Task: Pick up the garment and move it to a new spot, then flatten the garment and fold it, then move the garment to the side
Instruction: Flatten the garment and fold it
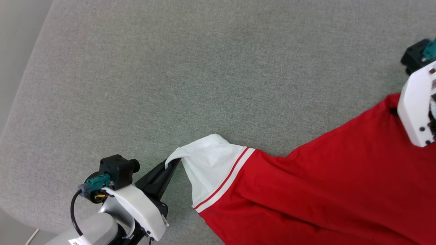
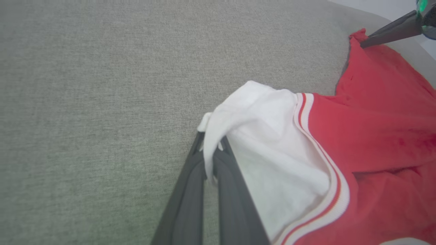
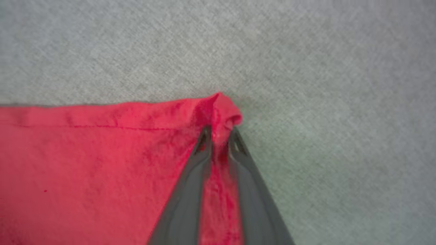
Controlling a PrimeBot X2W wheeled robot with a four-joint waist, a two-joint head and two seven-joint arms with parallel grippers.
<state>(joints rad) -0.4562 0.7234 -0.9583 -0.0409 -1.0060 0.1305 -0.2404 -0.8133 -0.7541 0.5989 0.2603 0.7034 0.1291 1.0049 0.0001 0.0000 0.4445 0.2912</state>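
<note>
The garment point(image 1: 306, 190) is a red T-shirt with a white sleeve point(image 1: 211, 166) and red-striped trim, stretched across the grey surface from lower middle to right. My left gripper point(image 1: 172, 162) is shut on the sleeve's edge, and the white cloth drapes over its fingertips point(image 2: 211, 146). My right gripper point(image 3: 219, 134) pinches a bunched red corner of the garment point(image 3: 85, 163) between its two fingers. In the head view its white wrist housing point(image 1: 415, 102) hides those fingers at the right edge. The left wrist view shows the right fingers point(image 2: 391, 32) meeting the red corner point(image 2: 357, 37).
A grey fabric-covered surface point(image 1: 170, 68) lies under everything, with wide bare room at the back and left. Its left edge runs diagonally to a rounded near-left corner point(image 1: 20, 204), with pale floor point(image 1: 13, 34) beyond. A black cable point(image 1: 73, 207) loops by my left wrist.
</note>
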